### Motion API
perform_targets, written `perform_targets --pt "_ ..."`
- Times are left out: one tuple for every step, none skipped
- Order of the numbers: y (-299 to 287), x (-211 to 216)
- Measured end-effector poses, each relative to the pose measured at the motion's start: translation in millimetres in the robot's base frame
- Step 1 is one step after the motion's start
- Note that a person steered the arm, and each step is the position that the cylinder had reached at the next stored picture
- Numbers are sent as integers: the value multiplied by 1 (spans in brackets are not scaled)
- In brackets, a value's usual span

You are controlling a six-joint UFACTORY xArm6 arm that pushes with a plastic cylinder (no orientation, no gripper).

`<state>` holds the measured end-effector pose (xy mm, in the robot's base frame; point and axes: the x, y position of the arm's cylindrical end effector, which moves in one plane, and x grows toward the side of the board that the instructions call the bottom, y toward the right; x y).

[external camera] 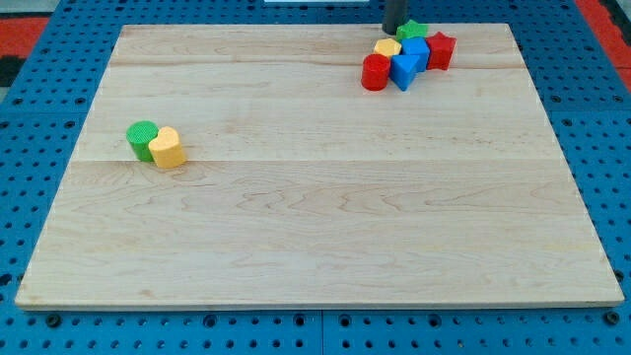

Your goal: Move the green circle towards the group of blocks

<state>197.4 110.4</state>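
Note:
The green circle (142, 139) lies on the wooden board (315, 217) at the view's left, touching a yellow heart-shaped block (168, 148) on its right. The group of blocks sits at the view's top right: a red cylinder (375, 72), a blue block (404, 70), a second blue block (416, 51), a yellow block (387, 47), a green block (412, 31) and a red star-like block (440, 49). My tip (393, 31) shows as a dark rod at the view's top edge, just left of the green block in the group, far from the green circle.
The board rests on a blue perforated table (39, 118). A red strip (601, 20) shows at the view's top right corner and another at the top left.

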Motion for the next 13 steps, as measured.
perform_targets --pt "7 0" --pt "-4 0" --pt "-37 -5" --pt "-131 -3" --pt "-221 27" --pt "-232 84" --pt "-214 131" --pt "-195 188" --pt "-214 248" --pt "-268 270" --pt "-310 270" --pt "-307 265" --pt "-308 265"
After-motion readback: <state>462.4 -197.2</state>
